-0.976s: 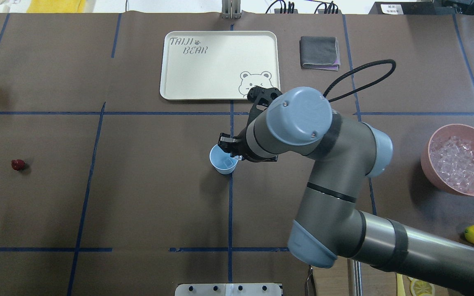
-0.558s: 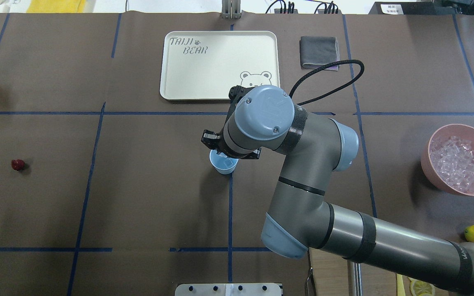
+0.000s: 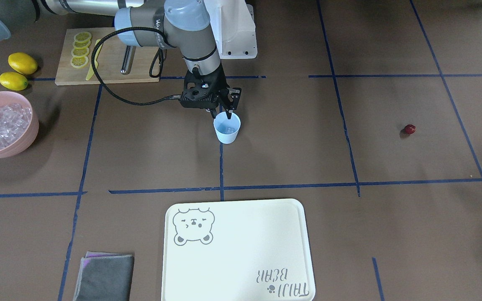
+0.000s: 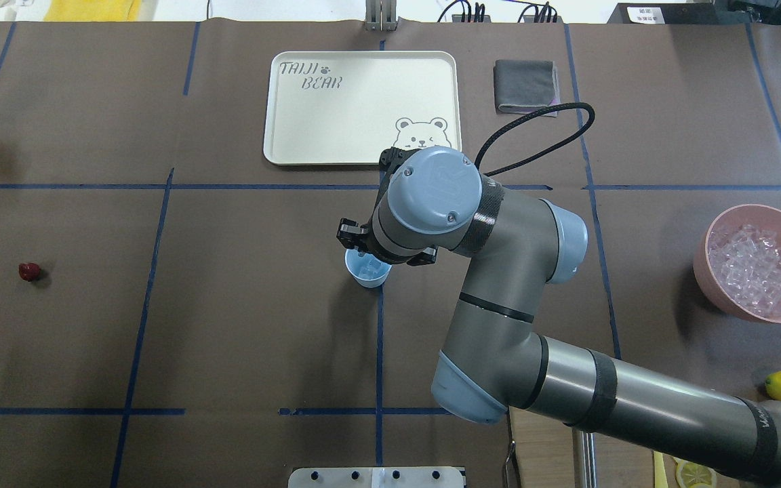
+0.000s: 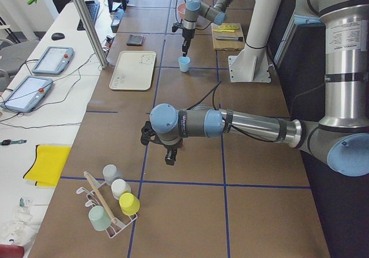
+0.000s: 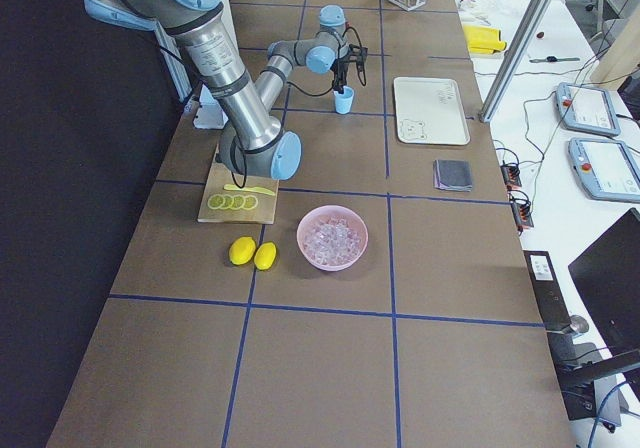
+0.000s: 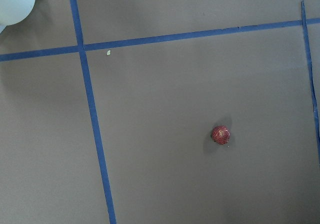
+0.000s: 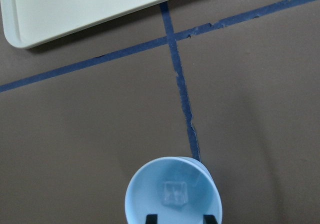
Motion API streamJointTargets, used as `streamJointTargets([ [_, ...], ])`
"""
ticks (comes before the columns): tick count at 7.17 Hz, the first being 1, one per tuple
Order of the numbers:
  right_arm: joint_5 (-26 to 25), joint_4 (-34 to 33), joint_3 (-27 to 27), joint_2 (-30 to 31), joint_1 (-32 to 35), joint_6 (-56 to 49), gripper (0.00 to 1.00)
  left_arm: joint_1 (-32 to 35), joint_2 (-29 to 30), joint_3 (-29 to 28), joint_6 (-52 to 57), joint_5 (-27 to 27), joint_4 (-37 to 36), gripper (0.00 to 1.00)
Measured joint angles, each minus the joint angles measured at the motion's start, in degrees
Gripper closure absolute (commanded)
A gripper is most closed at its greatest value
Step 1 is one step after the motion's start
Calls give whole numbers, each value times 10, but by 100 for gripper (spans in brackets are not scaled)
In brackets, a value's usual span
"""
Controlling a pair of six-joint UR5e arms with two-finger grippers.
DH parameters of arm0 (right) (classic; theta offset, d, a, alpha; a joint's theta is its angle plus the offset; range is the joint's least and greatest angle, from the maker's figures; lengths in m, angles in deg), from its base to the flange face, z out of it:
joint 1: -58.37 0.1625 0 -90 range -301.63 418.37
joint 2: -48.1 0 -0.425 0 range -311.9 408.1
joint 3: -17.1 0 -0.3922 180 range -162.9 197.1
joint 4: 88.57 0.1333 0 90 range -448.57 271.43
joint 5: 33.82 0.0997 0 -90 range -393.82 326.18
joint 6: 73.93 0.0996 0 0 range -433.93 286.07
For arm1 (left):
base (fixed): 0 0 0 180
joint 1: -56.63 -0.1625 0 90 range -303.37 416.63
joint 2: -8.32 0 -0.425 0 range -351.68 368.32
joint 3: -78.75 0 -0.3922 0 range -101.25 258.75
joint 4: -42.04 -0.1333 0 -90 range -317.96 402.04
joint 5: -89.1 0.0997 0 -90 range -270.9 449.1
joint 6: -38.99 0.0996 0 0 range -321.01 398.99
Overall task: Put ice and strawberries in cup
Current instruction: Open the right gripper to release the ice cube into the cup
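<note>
The pale blue cup (image 3: 227, 133) stands at mid-table with one clear ice cube (image 8: 174, 191) lying on its bottom. My right gripper (image 3: 223, 116) hangs just above the cup's rim, open, its two fingertips (image 8: 151, 218) apart with nothing between them. More ice (image 4: 753, 261) fills the pink bowl (image 4: 714, 279) far to the right. The dark red strawberry (image 4: 29, 272) lies alone on the left, and the left wrist view looks down on the strawberry (image 7: 220, 134). My left gripper (image 5: 169, 157) shows only in the exterior left view and, barely, at the right edge of the front view, so I cannot tell its state.
A cream tray (image 4: 282, 146) lies beyond the cup, a folded grey cloth (image 4: 526, 86) to its right. Two lemons (image 3: 18, 69) and a cutting board (image 3: 107, 73) with lemon slices sit by the robot's base. A rack of cups (image 5: 112, 203) stands at the left end.
My right arm swung left and its wrist now covers the cup's far rim, with the gripper over the cup instead of beside it. Cup and strawberry stayed put.
</note>
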Motion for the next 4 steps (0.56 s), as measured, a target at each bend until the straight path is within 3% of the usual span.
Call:
streamJointTargets([
  [2,5,-2,-32,21,15,-4,34,0,-7,6,-1,1,-1,0],
  [3,15,-4,-82,67,32,-16,2,0,-9,6,-1,1,-1,0],
  [4,41,-7,-137,128,61,-53,4,0,-10,6,-1,1,-1,0],
])
